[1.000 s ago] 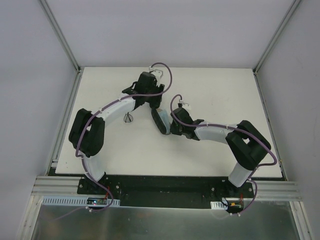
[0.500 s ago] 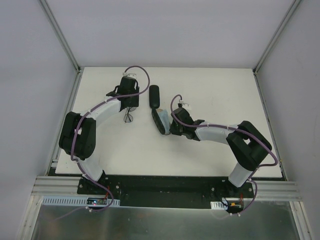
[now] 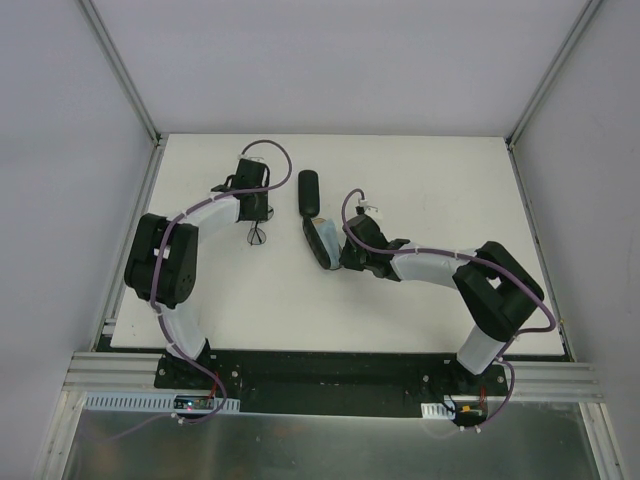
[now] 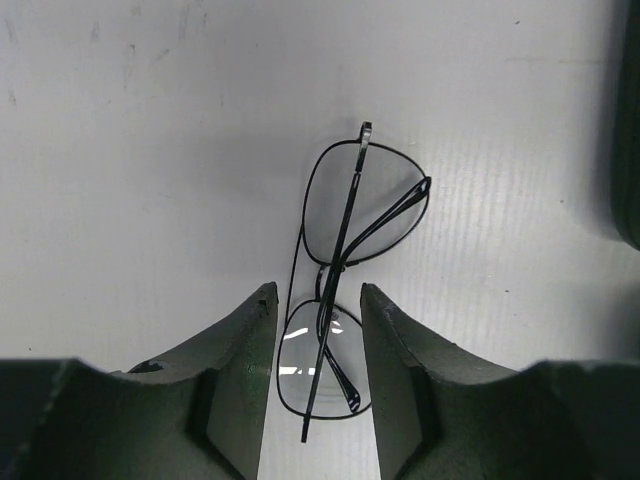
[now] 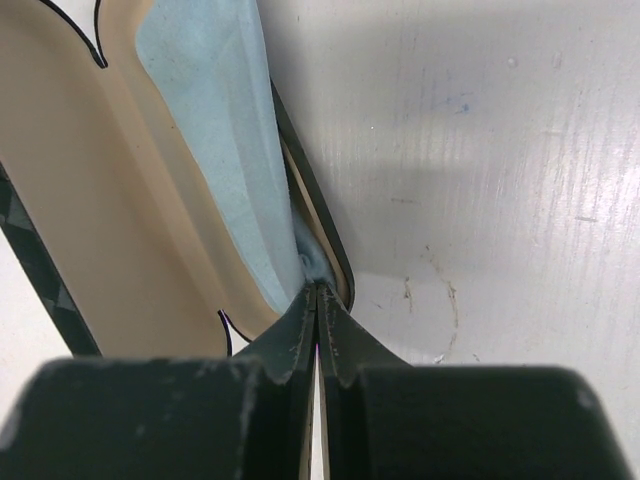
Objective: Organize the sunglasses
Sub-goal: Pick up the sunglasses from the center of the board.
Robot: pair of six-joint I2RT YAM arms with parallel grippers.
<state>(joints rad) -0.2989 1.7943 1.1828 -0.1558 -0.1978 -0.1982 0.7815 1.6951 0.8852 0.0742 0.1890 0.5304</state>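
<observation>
Pincers are being held in two different states. The left pincer [image 4: 317, 300] is being kept partly open low over the white tabletop [image 3: 420, 290]. Its two fingers [image 4: 240, 350] are being held apart on either side of one lens, and nothing is being gripped. The right pincer [image 5: 318, 290] is being pressed fully closed at the rim of the open case, and a fold of the light-blue cloth is being pinched at its tips.

The open case [image 3: 322, 243] is being shown lying near the middle of the tabletop, black outside and beige inside. The closed black case [image 3: 309, 190] is being shown just beyond it, farther from the arm bases. Whether the two are touching cannot be told. The light-blue cloth [image 5: 210, 120] is being held inside the open case, draped along its inner wall and narrowing toward the closed tips.

The wire-framed sunglasses [image 4: 341, 250] are being shown folded on the tabletop, left of both cases and apart from them. One temple is being laid across both pale lenses.
</observation>
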